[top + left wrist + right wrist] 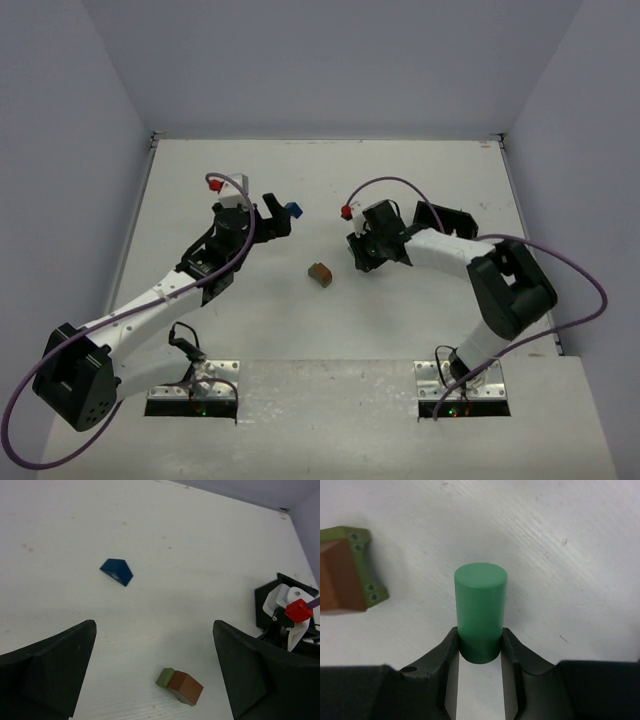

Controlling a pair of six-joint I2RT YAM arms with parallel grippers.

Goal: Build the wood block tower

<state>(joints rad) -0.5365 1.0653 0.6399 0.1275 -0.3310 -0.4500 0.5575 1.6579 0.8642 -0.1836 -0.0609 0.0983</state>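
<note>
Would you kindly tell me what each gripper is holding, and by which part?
The right gripper clamps the green cylinder at its near end; the left gripper holds nothing.

Block pair (320, 272) lay near the centre of the table (400, 170). Wedge (293, 209) lay behind it, slightly left. Cylinder (480, 612) stood right of pair, between right gripper (480, 634) fingers.

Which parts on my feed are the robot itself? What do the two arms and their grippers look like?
The left arm and right arm both have white links and bulky black joint housings. A purple cable loops along each arm, and a small red cap sits on a white mount at each wrist. The left gripper and right gripper are black, with broad wedge-shaped fingers.
</note>
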